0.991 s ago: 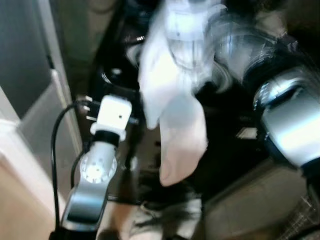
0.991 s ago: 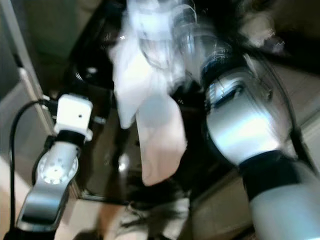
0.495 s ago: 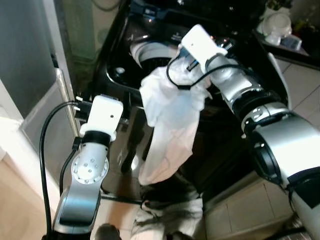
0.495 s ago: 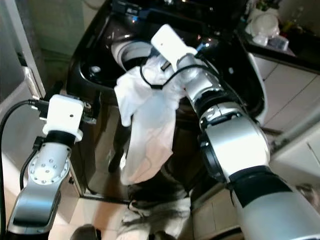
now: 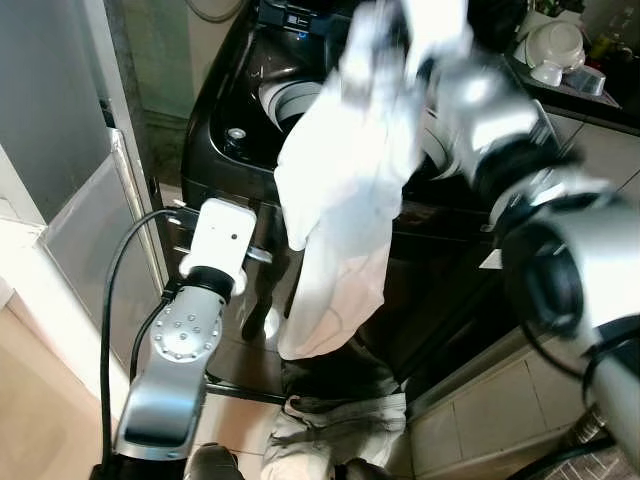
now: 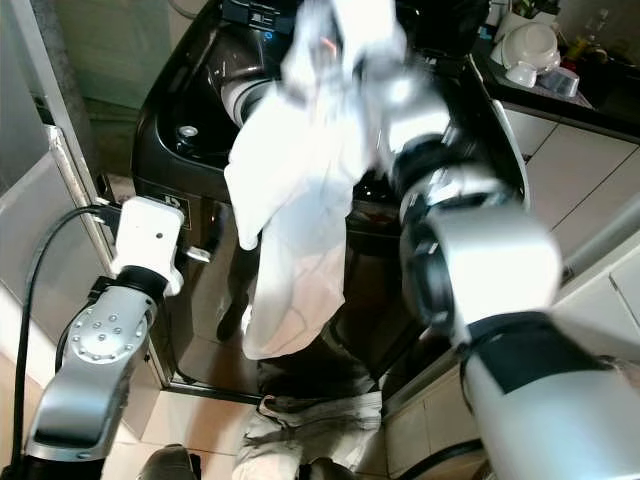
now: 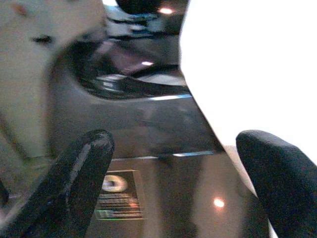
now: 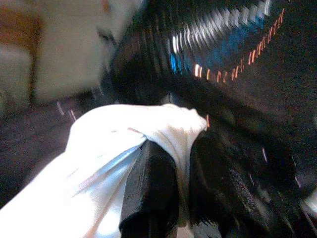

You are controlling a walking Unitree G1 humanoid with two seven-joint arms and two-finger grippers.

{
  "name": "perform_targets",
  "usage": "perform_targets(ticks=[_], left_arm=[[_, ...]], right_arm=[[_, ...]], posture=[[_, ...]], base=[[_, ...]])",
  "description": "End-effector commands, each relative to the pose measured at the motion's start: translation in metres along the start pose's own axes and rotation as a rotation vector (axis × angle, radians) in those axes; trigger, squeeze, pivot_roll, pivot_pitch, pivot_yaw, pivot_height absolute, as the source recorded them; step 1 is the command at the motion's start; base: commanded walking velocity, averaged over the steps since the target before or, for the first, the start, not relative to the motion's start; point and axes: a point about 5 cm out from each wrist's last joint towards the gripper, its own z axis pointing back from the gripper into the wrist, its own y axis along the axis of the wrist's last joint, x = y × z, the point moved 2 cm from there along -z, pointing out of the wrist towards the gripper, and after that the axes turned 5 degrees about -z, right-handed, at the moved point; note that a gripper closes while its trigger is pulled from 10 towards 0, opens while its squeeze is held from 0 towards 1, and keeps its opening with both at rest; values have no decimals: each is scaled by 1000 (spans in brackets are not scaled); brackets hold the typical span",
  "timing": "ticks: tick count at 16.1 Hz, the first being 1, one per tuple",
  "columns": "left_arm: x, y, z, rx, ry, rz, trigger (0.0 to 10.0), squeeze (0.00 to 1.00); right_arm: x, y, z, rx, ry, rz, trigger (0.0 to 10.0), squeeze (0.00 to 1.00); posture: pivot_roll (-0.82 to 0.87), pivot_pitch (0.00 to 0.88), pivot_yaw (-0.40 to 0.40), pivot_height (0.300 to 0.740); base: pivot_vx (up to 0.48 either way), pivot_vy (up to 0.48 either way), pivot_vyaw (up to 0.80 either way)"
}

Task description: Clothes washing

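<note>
Hanging from right gripper [image 8: 171,173]: white cloth [image 5: 340,200], above washer [image 5: 250,150].

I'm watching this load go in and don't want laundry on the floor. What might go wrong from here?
1. The right gripper pinches only an edge of the white cloth; most of it hangs down the front of the washer, so it may slip free or drape outside the drum opening.
2. The left gripper is open beside the hanging cloth and might snag it.
3. More clothes lie on the floor at the washer's foot.
</note>
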Motion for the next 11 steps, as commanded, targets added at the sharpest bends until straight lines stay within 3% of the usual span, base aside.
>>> perform_targets(ticks=[1, 3, 9, 10, 11], left_arm=[[11, 0, 1, -1, -115, 49, 10000, 0], [4, -2, 6, -4, -302, 46, 10000, 0], [-1, 11, 10, 49, -455, 35, 10000, 0], [-6, 15, 16, 65, -503, 7, 10000, 0], [-7, 16, 17, 70, -509, 5, 10000, 0]], right_arm=[[14, 13, 2, 57, 9, -38, 10000, 0], [17, 13, 10, 105, 218, -110, 10000, 0], [58, -25, 43, 59, 355, -192, 10000, 0], [65, -39, 64, 33, 484, -232, 10000, 0], [66, -43, 70, 23, 516, -242, 10000, 0]], posture=[[190, 10, -169, 731], [157, 0, -154, 731], [81, 0, -98, 731], [67, 0, -88, 731], [67, 0, -88, 731]], base=[[0, 0, 0], [0, 0, 0], [0, 0, 0], [0, 0, 0], [0, 0, 0]])
